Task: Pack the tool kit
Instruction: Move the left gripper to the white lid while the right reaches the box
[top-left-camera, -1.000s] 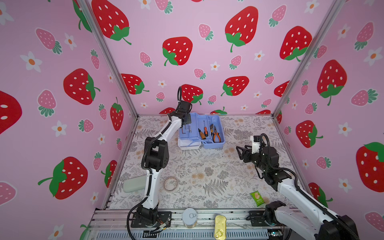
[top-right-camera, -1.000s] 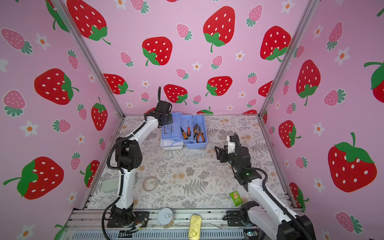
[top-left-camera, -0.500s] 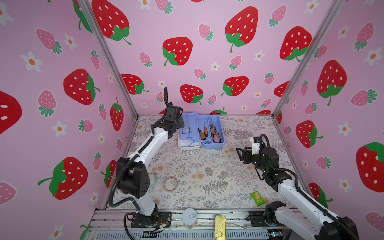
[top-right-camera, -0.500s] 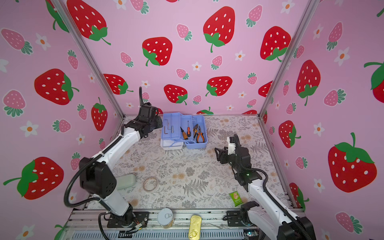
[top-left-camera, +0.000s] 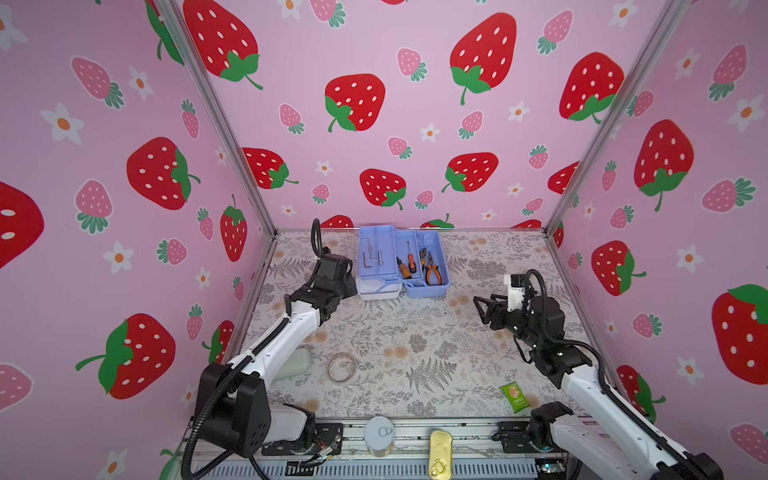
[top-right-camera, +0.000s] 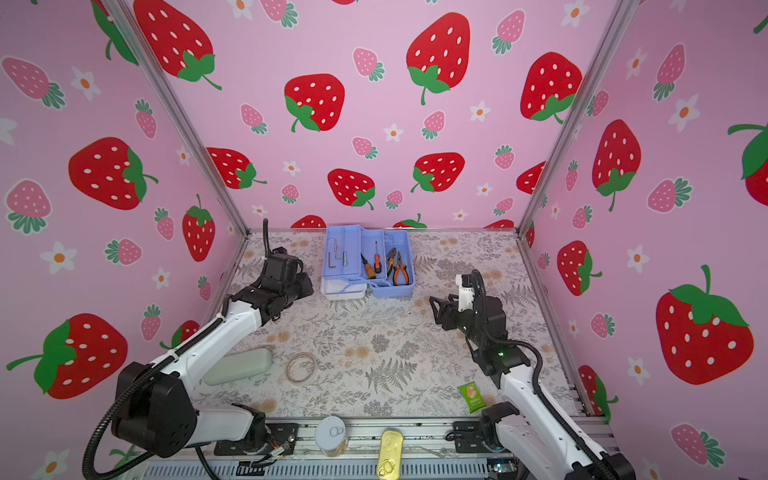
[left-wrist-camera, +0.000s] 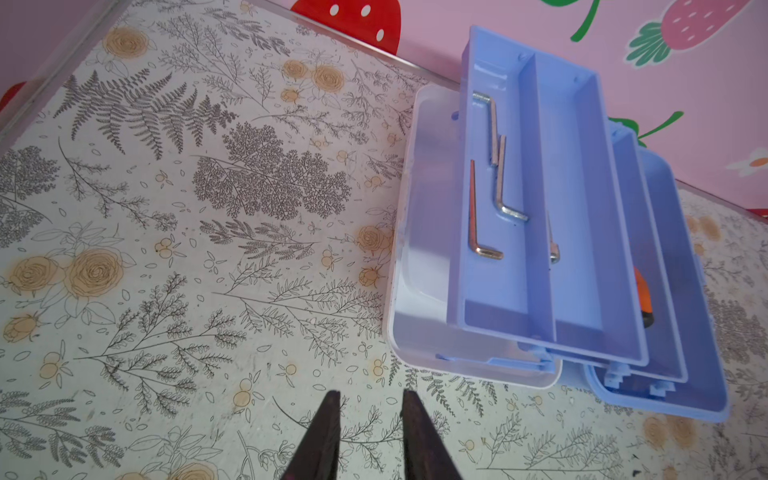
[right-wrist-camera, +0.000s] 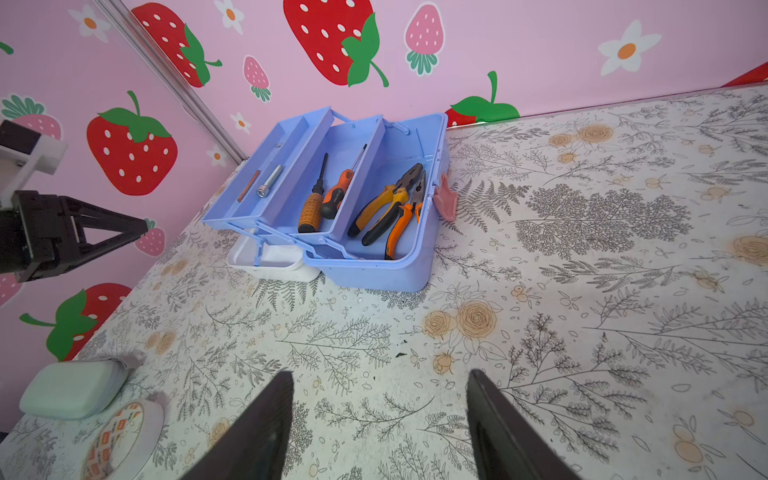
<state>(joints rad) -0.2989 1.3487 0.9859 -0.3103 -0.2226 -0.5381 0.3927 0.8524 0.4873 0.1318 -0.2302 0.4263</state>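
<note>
Standing open against the far edge of the table (top-left-camera: 395, 332), a little left of its middle, the tool kit (top-left-camera: 403, 266) has its blue trays fanned out in steps. Loading looks finished. The hex keys (left-wrist-camera: 494, 187) lie in the top tray, the screwdrivers (right-wrist-camera: 328, 195) in the middle one and the pliers (right-wrist-camera: 390, 212) in the base, and neither top view shows a loose tool on the table.

What is left, as I judge it, is the closing. The trays must fold back over the base, the white lid (left-wrist-camera: 419, 291) (it lies flat beneath the top tray) must swing over, and the pink latch (right-wrist-camera: 445, 203) on the base's outer wall must be fastened.

The left gripper (left-wrist-camera: 370, 395) hovers just off the kit's near corner on the lid side, jaws narrowly apart with nothing between them. The right gripper (right-wrist-camera: 380, 372) hangs well apart from the kit, toward the table's right edge, jaws wide and empty.
</note>
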